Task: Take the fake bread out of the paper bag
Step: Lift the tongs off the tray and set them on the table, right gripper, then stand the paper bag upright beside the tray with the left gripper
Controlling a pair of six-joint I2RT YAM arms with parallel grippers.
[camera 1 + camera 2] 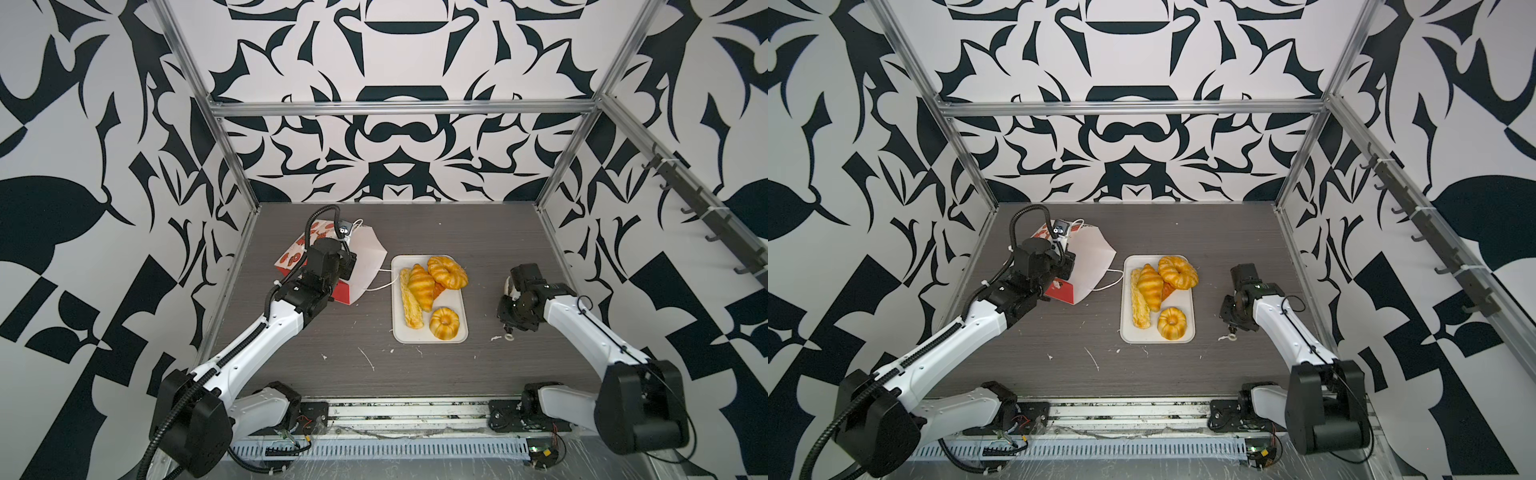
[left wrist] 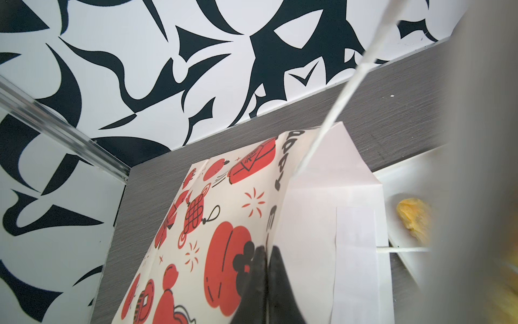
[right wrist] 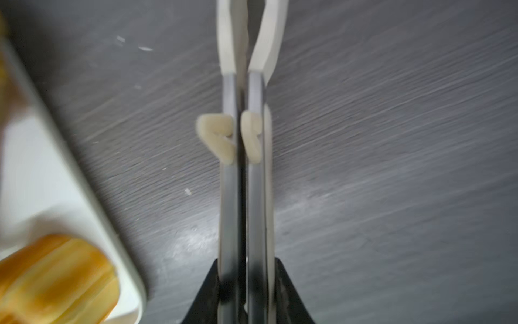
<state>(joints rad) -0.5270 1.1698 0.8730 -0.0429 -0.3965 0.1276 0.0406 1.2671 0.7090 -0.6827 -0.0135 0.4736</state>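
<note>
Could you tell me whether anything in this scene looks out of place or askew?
The paper bag lies tipped over, mouth toward the tray, its edge pinched by the left gripper. Most fake bread overlaps in a heap at the tray's far end. White flecks mark the table.

Glossy, plastic-looking fake bread (image 1: 447,272) on a smooth white tray (image 1: 453,300), centre frame; matt printed paper bag (image 2: 224,210) with cord handles (image 2: 340,106); brushed-metal tongs (image 3: 231,196) over scuffed wood-grain tabletop (image 1: 332,332)
</note>
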